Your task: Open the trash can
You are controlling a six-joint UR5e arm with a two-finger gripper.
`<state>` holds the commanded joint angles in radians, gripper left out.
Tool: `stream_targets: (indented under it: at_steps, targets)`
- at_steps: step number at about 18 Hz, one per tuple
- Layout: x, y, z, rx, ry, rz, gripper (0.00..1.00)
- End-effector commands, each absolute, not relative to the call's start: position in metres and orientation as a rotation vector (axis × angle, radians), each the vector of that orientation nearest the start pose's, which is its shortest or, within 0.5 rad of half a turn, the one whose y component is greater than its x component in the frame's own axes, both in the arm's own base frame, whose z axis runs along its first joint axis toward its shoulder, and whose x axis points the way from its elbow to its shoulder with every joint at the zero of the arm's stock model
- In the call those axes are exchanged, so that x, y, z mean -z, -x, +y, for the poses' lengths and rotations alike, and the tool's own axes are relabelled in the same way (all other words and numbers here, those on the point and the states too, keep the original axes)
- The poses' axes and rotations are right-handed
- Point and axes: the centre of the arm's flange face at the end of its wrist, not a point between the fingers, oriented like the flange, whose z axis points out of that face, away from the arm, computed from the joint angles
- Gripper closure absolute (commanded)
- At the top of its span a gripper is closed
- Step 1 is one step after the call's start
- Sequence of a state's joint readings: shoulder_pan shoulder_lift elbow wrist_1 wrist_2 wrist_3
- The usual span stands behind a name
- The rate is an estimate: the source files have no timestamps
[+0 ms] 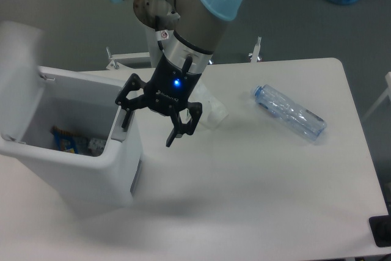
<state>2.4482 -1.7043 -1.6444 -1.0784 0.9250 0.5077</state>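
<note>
A large white plastic trash can (73, 169) with a boxy shape and rounded corners stands upright on the left part of a white table (263, 200). It is open: its flat lid (18, 59) is swung up at the far left side and appears blurred. A grey push-button tab (120, 128) sits at the right rim. Inside, at the bottom, lie a blue and yellow wrapper (64, 140) and some paler litter beside it.

Even, diffuse overhead light; soft shadows under the gripper (148, 121) and trash can (73, 169). The raised lid (18, 59) is motion-blurred; elsewhere focus is sharp.
</note>
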Motion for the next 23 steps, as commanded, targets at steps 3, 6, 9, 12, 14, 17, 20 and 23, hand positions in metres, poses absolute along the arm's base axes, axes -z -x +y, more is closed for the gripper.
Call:
stream_targets:
  at_steps: [3, 6, 9, 12, 14, 17, 20, 23]
  targets:
    - [-0.469, 0.305, 0.504, 0.39, 2.451, -0.33, 0.0]
    - [-0.487, 0.315, 0.501, 0.349, 2.429, -0.323, 0.0]
    - [-0.502, 0.341, 0.485, 0.296, 2.401, -0.365, 0.0]
    - [-0.509, 0.372, 0.469, 0.242, 2.377, -0.398, 0.0]
    - [-0.501, 0.392, 0.463, 0.166, 2.398, -0.338, 0.0]
    - [-0.472, 0.423, 0.442, -0.003, 2.548, -0.277, 0.0]
    - [-0.464, 0.442, 0.422, -0.164, 2.671, -0.177, 0.0]
    - [-0.445, 0.478, 0.406, -0.182, 2.704, -0.144, 0.0]
